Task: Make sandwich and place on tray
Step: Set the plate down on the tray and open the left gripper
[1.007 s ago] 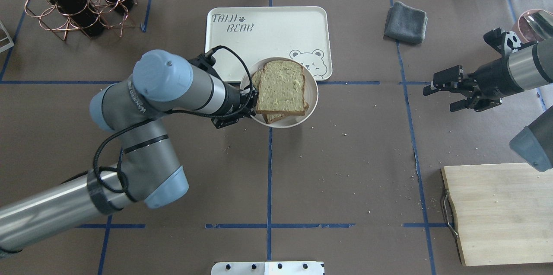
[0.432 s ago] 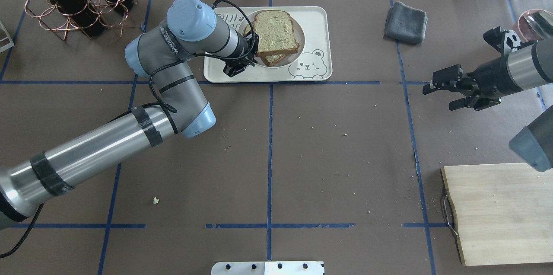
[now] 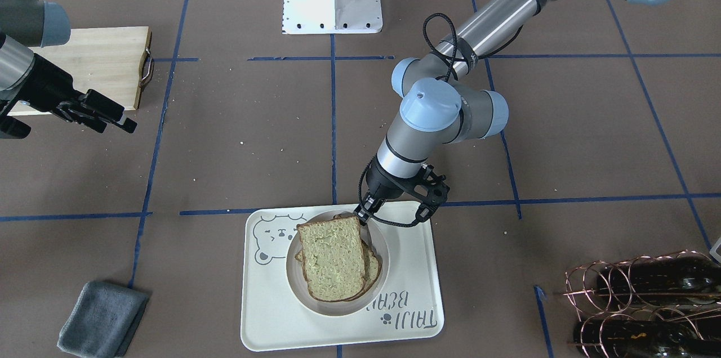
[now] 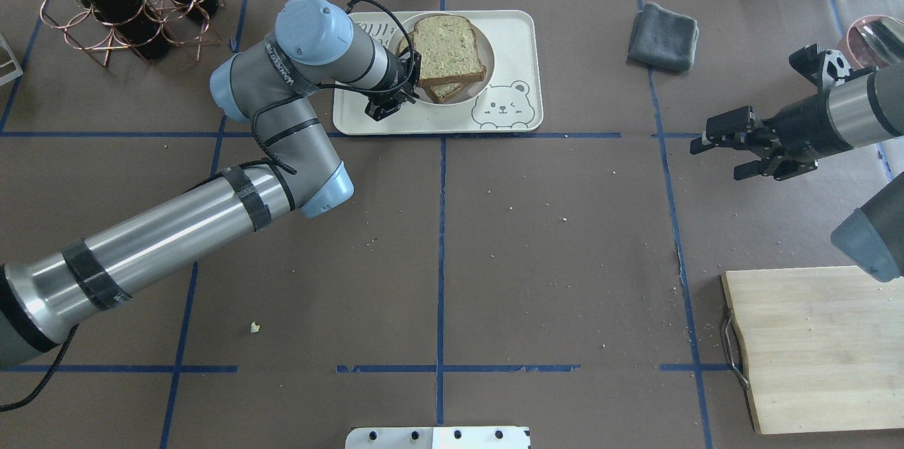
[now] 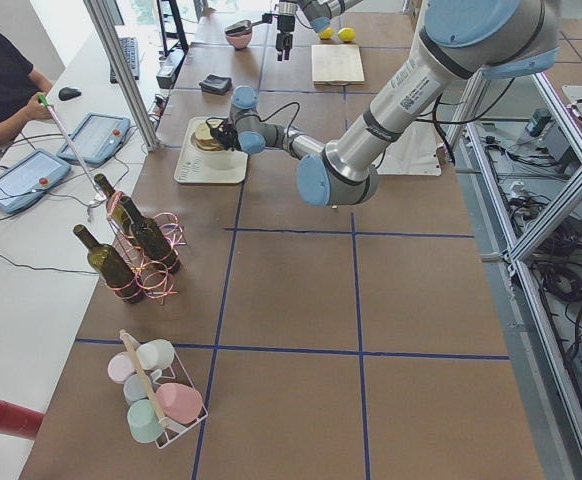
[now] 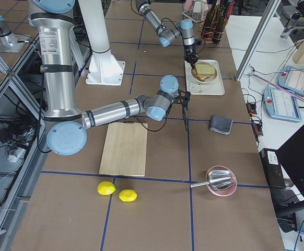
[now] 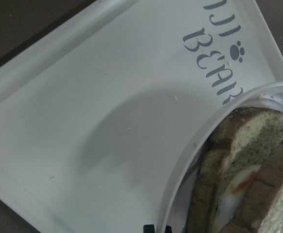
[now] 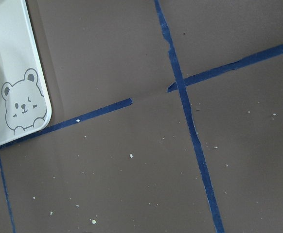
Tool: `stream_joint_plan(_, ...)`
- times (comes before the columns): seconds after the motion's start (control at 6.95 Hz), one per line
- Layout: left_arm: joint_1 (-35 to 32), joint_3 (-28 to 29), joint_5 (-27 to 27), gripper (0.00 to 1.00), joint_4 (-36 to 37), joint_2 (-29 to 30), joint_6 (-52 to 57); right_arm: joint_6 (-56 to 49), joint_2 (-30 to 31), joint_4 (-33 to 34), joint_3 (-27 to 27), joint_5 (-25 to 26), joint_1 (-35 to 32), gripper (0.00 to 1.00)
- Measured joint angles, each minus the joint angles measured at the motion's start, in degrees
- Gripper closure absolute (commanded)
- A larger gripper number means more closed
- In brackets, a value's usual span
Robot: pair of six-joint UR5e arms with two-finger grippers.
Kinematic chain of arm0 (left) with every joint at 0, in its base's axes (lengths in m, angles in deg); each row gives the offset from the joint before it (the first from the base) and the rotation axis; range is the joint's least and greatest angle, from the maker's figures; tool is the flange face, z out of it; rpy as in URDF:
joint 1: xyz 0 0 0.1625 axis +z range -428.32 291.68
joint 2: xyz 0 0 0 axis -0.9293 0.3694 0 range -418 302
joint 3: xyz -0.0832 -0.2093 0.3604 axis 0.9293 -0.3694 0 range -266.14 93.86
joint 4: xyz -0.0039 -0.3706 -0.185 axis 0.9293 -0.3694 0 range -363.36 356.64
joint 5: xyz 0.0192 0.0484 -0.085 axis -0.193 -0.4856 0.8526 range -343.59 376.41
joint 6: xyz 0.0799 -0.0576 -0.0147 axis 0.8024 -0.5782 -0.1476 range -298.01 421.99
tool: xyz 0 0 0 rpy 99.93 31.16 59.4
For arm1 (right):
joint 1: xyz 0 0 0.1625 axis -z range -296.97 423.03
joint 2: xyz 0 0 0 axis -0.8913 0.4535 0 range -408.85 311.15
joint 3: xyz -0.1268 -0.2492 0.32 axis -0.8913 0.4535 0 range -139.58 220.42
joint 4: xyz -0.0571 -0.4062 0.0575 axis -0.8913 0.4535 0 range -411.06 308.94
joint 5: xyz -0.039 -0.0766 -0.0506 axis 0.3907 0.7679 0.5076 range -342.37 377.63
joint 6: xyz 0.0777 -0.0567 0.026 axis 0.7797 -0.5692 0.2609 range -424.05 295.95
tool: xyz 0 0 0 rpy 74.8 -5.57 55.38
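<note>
The sandwich (image 4: 448, 46), two tan bread slices with a fried egg between them (image 7: 238, 184), lies on a small round white plate (image 4: 489, 71). The plate is over the far middle of the cream bear tray (image 4: 508, 46). I cannot tell whether it rests on the tray or hangs just above it. My left gripper (image 4: 409, 85) is shut on the plate's rim on the robot's left side; the front view shows it (image 3: 362, 214) at the plate's edge (image 3: 338, 308). My right gripper (image 4: 717, 156) is open and empty above the table, far to the right.
A grey cloth (image 4: 664, 36) lies right of the tray. A copper rack of wine bottles (image 4: 120, 4) stands at the back left. A wooden cutting board (image 4: 819, 346) is at the front right and a pink bowl (image 4: 872, 36) at the far right. Two lemons (image 6: 118, 192) lie beyond the board.
My left arm has carried the plate with the sandwich from in front of the tray to over the tray's far middle. The right gripper has hardly moved.
</note>
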Motion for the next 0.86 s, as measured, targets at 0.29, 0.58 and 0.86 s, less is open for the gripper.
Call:
stream_joint_plan(0.29, 0.0, 1.2, -0.2, 0.68, -0.9, 0.3, 0.3, 0.0, 0.0, 0.0, 0.0, 0.1, 0.1, 0.0)
stream_joint_plan(0.58, 0.0, 1.4, -0.2, 0.61, -1.0, 0.3, 1.5, 0.0, 0.0, 0.0, 0.0, 0.1, 0.1, 0.0)
stream_joint_plan(0.86, -0.4, -0.8, -0.2, 0.63, -0.6, -1.5, 5.5, 0.0, -0.1, 0.0, 0.0, 0.1, 0.0, 0.0)
